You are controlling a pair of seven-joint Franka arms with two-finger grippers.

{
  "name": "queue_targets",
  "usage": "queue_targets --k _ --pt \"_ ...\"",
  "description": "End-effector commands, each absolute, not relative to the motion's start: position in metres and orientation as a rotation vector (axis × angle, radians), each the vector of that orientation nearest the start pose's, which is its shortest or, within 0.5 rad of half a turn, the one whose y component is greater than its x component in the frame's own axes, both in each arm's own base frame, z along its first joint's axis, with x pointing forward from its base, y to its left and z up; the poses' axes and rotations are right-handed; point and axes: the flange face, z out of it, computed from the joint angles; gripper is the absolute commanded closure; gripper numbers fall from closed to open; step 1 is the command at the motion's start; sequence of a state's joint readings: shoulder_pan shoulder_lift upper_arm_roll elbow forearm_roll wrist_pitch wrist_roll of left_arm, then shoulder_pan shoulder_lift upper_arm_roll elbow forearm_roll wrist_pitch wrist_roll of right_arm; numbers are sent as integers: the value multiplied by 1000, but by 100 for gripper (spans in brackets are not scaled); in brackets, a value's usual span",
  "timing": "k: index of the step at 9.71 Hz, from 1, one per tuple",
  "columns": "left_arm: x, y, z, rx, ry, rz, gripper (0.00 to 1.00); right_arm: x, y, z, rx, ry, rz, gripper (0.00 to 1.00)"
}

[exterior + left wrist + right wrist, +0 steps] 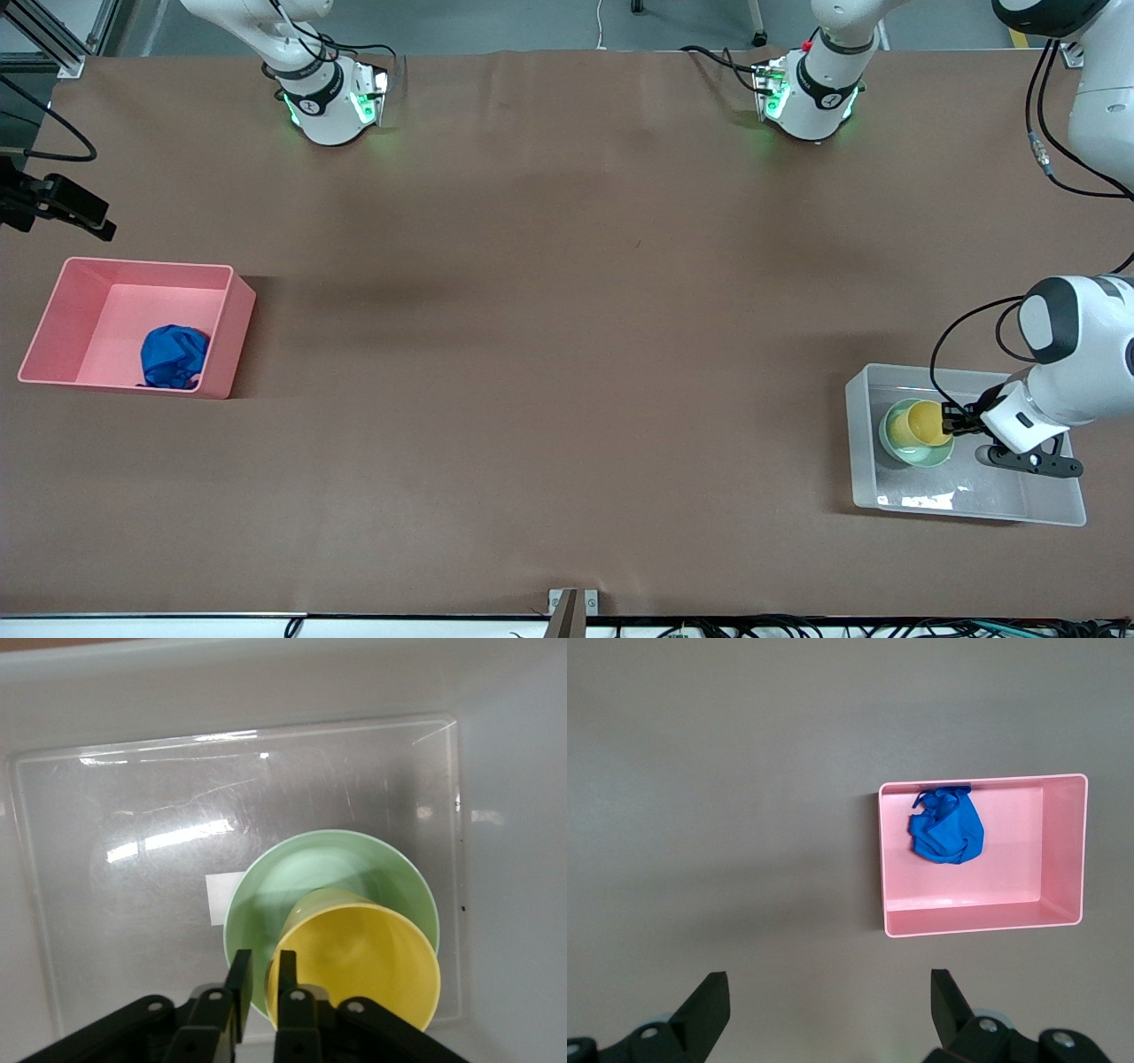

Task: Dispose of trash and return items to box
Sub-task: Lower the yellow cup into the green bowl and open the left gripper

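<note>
The yellow cup (926,424) sits inside the mint-green bowl (912,454), which rests in the clear box (974,509) toward the left arm's end of the table. My left gripper (955,424) is down in the box at the cup's rim. In the left wrist view its fingers (286,979) straddle the wall of the cup (372,957), with a small gap showing beside the wall, over the bowl (328,868). The blue trash (174,356) lies in the pink bin (146,263). My right gripper (830,1005) is open and empty, high over bare table.
The box's white label (221,899) shows beside the bowl on the box floor (133,859). In the right wrist view the trash (948,828) lies in a corner of the pink bin (983,926). My black right gripper is held high near the pink bin.
</note>
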State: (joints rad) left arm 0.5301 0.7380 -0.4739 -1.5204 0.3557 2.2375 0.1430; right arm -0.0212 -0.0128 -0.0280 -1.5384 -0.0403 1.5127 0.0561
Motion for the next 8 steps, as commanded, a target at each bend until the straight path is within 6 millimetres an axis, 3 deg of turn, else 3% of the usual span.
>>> queue_targets --k 1,2,3,5,8 --pt "709 112 269 -3117 319 -115 15 538 -35 640 -3162 87 18 1" --pt "709 110 280 -3107 325 -112 0 538 -33 639 -3163 74 21 1" --pt "708 107 297 -3099 329 -101 0 538 -28 639 -3163 57 18 2" --pt "703 83 350 -3082 337 -103 0 541 -20 641 -3164 33 -19 2" --pt "685 45 419 -3084 131 -50 0 543 -10 641 -3164 1 -21 2"
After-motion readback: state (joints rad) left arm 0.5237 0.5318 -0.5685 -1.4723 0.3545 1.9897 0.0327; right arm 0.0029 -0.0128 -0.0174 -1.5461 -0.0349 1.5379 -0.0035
